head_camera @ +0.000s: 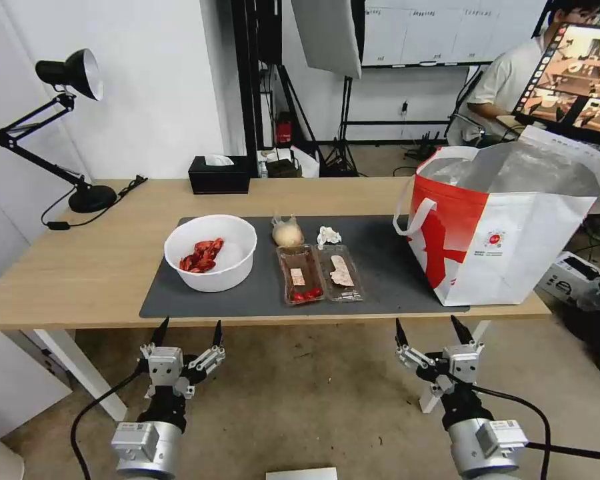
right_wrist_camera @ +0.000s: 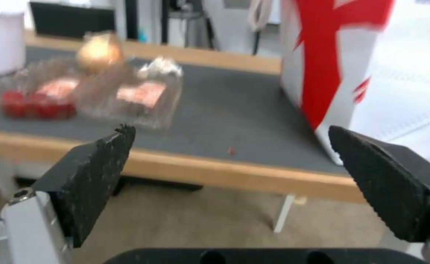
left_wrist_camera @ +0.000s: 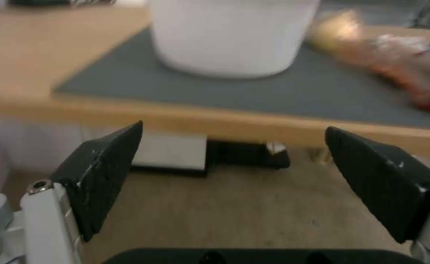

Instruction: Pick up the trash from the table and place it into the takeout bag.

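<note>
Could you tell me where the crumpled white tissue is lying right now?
In the head view, the crumpled white tissue lies on the dark grey mat, just right of the small clear bag and behind the right-hand clear tray.

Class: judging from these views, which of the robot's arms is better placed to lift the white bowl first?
Probably the left. The left gripper hangs open directly before the white bowl; the right gripper hangs open nearer the takeout bag.

Light-wood table [head_camera: 80, 267], matt grey mat [head_camera: 380, 267], foil-lined takeout bag [head_camera: 507, 247], clear plastic trays [head_camera: 320, 273].
</note>
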`<state>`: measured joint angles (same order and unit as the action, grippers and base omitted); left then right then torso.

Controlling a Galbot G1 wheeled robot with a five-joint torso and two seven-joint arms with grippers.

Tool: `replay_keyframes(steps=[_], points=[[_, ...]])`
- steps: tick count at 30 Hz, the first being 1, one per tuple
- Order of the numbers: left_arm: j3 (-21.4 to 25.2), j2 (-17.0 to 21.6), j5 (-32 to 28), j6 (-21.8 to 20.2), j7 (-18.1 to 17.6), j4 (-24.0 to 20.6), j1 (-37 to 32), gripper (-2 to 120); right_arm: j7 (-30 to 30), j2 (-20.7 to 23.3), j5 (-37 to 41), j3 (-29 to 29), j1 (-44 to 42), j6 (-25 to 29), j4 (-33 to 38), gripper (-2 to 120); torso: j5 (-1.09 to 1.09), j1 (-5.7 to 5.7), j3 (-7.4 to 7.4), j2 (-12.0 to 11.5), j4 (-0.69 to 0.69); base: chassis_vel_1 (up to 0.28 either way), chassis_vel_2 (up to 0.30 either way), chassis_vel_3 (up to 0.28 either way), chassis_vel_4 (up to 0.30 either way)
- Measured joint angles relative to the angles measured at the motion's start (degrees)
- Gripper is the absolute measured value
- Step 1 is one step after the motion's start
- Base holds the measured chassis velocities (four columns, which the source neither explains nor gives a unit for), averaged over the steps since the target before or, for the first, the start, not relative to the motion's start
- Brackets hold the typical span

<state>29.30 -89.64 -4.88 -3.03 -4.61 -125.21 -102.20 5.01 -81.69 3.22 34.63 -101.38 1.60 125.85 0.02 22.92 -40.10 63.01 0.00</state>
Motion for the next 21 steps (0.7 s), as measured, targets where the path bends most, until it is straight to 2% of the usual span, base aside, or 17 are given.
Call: replay_keyframes(steps=[7,16,21], points=[[-1.0,-1.5,-0.7,-0.5,-0.5,1.2,0.9,100,0.9,2.1,1.3,0.3,0.3,0.2,0.1,100,-0.03,0.0,0.0,0.0,-0.01,0.0,0.0,0.0,0.0],[0.2,-0.2,-2.1,0.1,-0.4,-3.1,1.8,100,0.7,2.3,4.5,-0.9,1.8,0.2,0.8,100,-0.02,0.0,0.0,0.0,0.0,0.0,0.0,0.0,0.0],[0.3,0.1,-2.2,0.1,-0.3,-3.5,1.9,100,0.7,2.2,5.0,-1.3,2.0,0.3,1.3,100,-0.02,0.0,-0.01,0.0,0.0,0.0,0.0,0.0,0.0]])
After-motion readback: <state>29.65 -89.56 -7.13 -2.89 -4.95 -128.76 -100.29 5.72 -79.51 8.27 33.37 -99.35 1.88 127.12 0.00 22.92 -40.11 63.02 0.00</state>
